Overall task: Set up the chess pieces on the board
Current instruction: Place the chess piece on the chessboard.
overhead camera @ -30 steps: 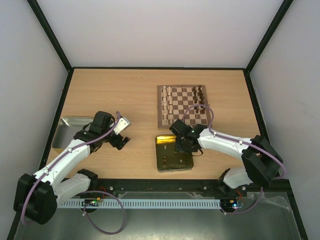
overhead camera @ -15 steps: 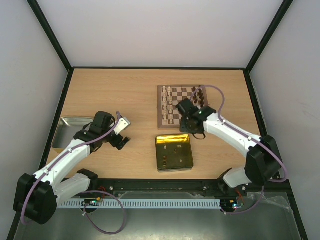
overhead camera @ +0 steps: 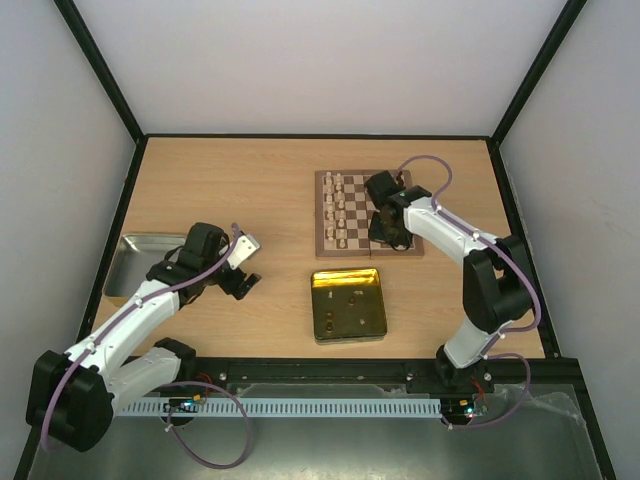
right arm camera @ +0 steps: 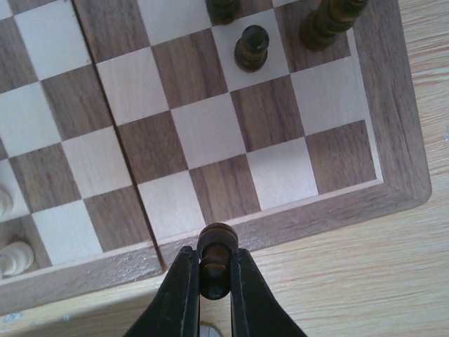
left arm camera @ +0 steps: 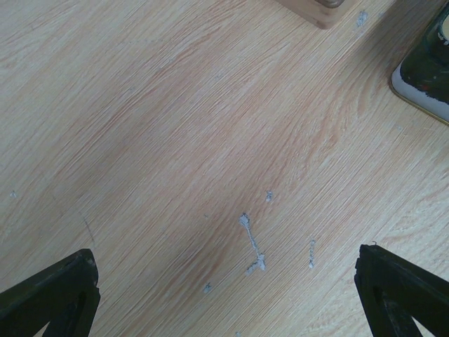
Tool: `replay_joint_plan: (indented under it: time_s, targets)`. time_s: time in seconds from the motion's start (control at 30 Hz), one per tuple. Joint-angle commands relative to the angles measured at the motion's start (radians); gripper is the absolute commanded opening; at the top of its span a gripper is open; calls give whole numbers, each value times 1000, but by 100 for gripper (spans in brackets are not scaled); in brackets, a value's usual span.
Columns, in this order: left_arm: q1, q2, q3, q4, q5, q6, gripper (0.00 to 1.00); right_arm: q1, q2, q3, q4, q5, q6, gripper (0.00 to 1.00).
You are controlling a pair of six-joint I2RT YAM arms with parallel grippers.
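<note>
The board (overhead camera: pixel 321 215) lies at the back right of the table. Pale chess pieces (overhead camera: pixel 337 210) stand along its left side and dark ones (overhead camera: pixel 400 185) along its right. My right gripper (overhead camera: pixel 390 238) hovers over the board's near edge, shut on a dark brown piece (right arm camera: pixel 215 246) pinched between the fingers (right arm camera: pixel 214 254). In the right wrist view the board's border (right arm camera: pixel 330 203) lies below it, a dark pawn (right arm camera: pixel 251 47) stands further in, and pale pieces (right arm camera: pixel 14 256) show at the left. My left gripper (overhead camera: pixel 243 284) stays over bare table, open (left arm camera: pixel 224 302) and holding nothing.
A shiny gold square tin (overhead camera: pixel 347 304) with a few small pieces in it sits in front of the board. Its corner (left arm camera: pixel 428 77) shows in the left wrist view. A grey metal tray (overhead camera: pixel 135 262) lies at the left edge, beside the left arm.
My right arm has swung from over the gold tin back to the board's near right edge, carrying the dark piece. The left arm has not moved.
</note>
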Motion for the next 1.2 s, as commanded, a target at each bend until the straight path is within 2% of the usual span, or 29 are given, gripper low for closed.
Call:
replay_joint_plan:
  time_s: [0.0, 0.8, 1.17]
  targets:
    - [-6, -14, -11, 4, 3, -3, 99, -57, 21, 20, 40, -40, -9, 4]
    - [-5, -5, -11, 6, 0, -4, 99, -168, 139, 58, 105, -62, -24, 4]
    - [-5, -4, -10, 6, 1, -3, 99, -173, 169, 75, 103, -71, -24, 4]
